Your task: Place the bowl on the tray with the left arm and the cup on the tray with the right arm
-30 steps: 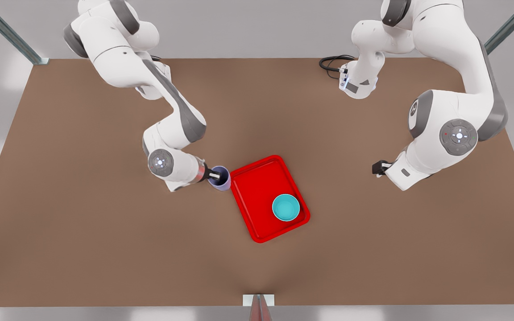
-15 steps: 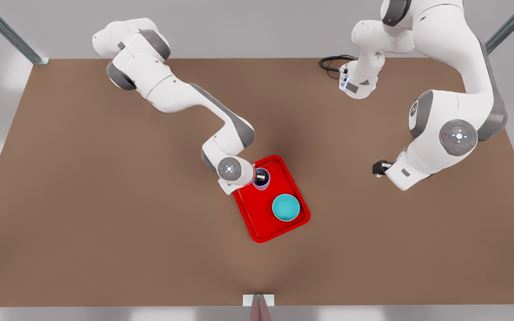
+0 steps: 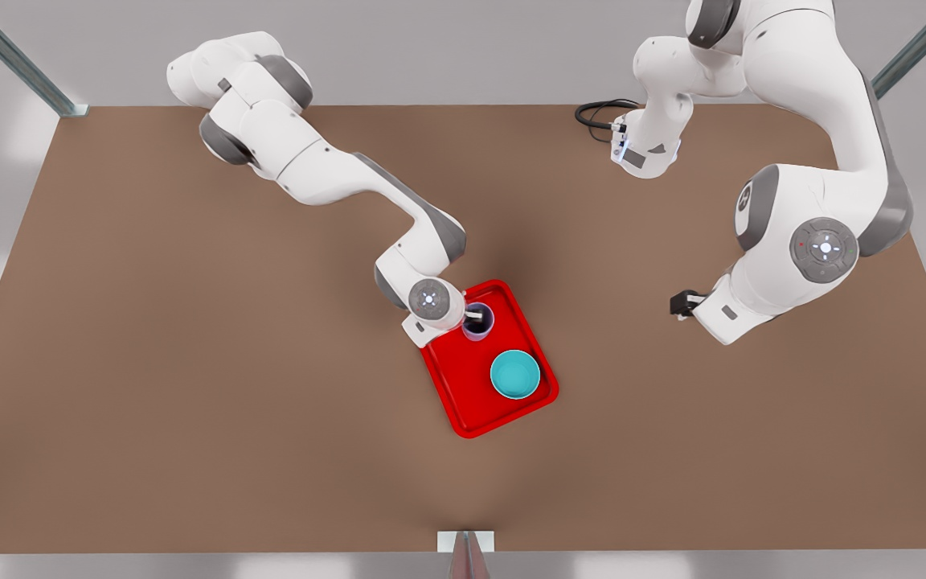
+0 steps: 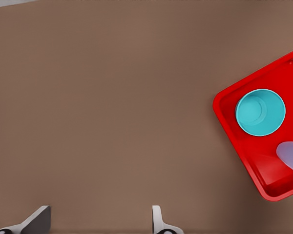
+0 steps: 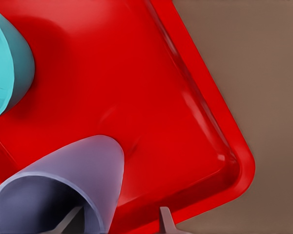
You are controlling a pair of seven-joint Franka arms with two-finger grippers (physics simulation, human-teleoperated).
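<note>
Releasing the cup [image 3: 478,320], right hand [image 3: 473,319] over tray [image 3: 463,386].

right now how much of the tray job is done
Done: the teal bowl sits in the red tray, and the left claw waits open over bare table. Under way: the right claw has opened around the rim of the lavender cup on the tray. Left: backing off.
</note>
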